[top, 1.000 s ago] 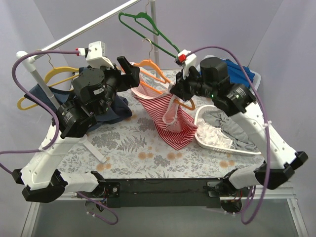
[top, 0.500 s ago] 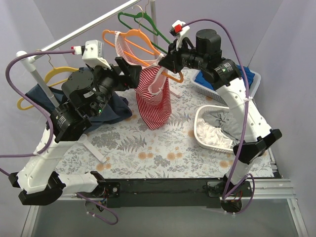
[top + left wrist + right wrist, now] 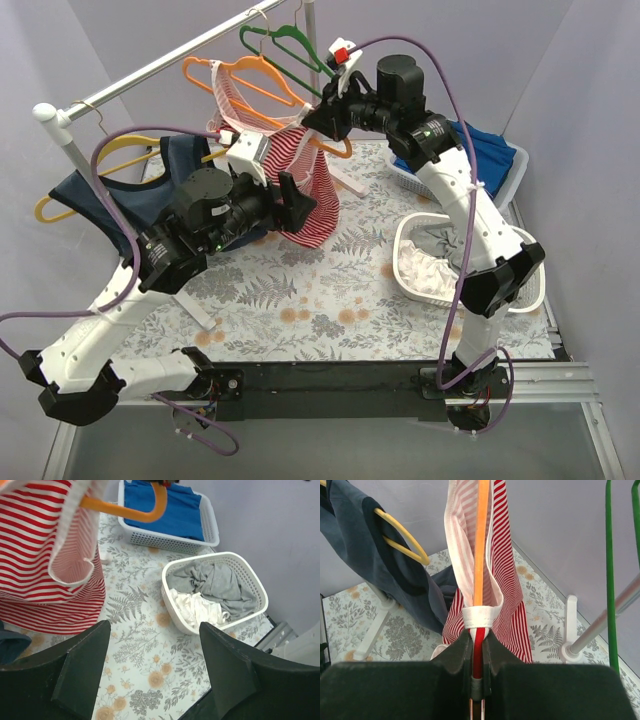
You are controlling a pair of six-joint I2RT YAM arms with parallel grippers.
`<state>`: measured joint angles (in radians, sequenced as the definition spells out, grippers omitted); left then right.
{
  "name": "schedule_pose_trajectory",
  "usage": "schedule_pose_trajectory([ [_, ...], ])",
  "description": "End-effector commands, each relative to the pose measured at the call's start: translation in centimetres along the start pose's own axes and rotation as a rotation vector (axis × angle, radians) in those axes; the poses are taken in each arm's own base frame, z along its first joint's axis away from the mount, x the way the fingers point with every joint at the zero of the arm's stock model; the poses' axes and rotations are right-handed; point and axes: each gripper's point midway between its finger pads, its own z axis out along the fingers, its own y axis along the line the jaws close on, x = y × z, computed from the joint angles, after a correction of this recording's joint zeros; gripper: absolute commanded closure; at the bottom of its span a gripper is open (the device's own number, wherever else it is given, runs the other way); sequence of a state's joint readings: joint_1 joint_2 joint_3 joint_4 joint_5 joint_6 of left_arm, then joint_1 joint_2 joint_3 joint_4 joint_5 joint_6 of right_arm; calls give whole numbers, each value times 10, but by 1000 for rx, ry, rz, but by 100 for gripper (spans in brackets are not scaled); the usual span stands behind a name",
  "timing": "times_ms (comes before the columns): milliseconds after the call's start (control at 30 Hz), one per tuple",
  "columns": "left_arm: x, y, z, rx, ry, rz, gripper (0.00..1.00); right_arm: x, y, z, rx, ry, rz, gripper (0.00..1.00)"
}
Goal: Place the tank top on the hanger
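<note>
Right gripper (image 3: 477,630) clamps the thin orange plastic hanger (image 3: 481,540), red-and-white striped fabric tank top (image 3: 507,580) draped on it just ahead; left gripper (image 3: 152,630) gapes empty, so seemingly only release remains.

From the left wrist the tank top (image 3: 45,555) runs off the top and left edges, and only a curved end of the hanger (image 3: 150,516) shows — its hook is out of frame. Overhead, the right gripper (image 3: 316,120) has its tips lost against the cloth.
</note>
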<state>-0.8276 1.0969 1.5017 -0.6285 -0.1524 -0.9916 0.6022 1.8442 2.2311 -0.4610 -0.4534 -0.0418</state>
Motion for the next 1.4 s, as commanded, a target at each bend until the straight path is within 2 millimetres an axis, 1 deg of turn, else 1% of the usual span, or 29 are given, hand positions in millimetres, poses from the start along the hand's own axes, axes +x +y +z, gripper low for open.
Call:
schedule_pose_trajectory([
  [0, 16, -6, -19, 67, 38, -8, 29, -60, 19, 2, -41, -181, -142, 99],
  [33, 20, -4, -20, 67, 48, -10, 29, -61, 23, 4, -48, -184, -147, 99],
  [67, 26, -3, -20, 62, 60, -14, 29, -63, 24, 6, -43, -192, -154, 99],
  [100, 37, 1, -20, 55, 82, -16, 30, -61, 24, 10, -43, -190, -156, 99],
  [233, 60, 6, -22, 50, 130, -37, 31, -63, 29, 20, -41, -202, -171, 99],
  [267, 62, 7, -23, 49, 133, -38, 31, -65, 28, 22, -31, -206, -175, 99],
  [400, 71, 12, -30, 36, 142, -54, 32, -59, 33, 35, -33, -202, -185, 99],
  [667, 76, 13, -37, 39, 152, -66, 33, -52, 37, 56, -23, -207, -188, 99],
  [700, 76, 14, -38, 39, 152, -66, 33, -53, 43, 58, -29, -211, -190, 99],
  [767, 76, 14, -40, 38, 149, -71, 33, -54, 44, 63, -9, -219, -201, 99],
  [800, 75, 14, -40, 38, 147, -73, 33, -53, 48, 66, -8, -218, -208, 99],
  [900, 76, 14, -41, 41, 145, -75, 33, -57, 51, 69, 6, -231, -217, 99],
  [1067, 78, 15, -43, 38, 154, -74, 33, -50, 52, 79, 11, -224, -212, 99],
  [1167, 76, 15, -44, 38, 147, -73, 33, -47, 53, 82, 12, -220, -211, 99],
  [1233, 75, 15, -45, 38, 146, -73, 33, -47, 54, 83, 10, -222, -212, 99],
  [1367, 76, 14, -45, 41, 147, -76, 33, -39, 55, 86, 9, -204, -204, 99],
])
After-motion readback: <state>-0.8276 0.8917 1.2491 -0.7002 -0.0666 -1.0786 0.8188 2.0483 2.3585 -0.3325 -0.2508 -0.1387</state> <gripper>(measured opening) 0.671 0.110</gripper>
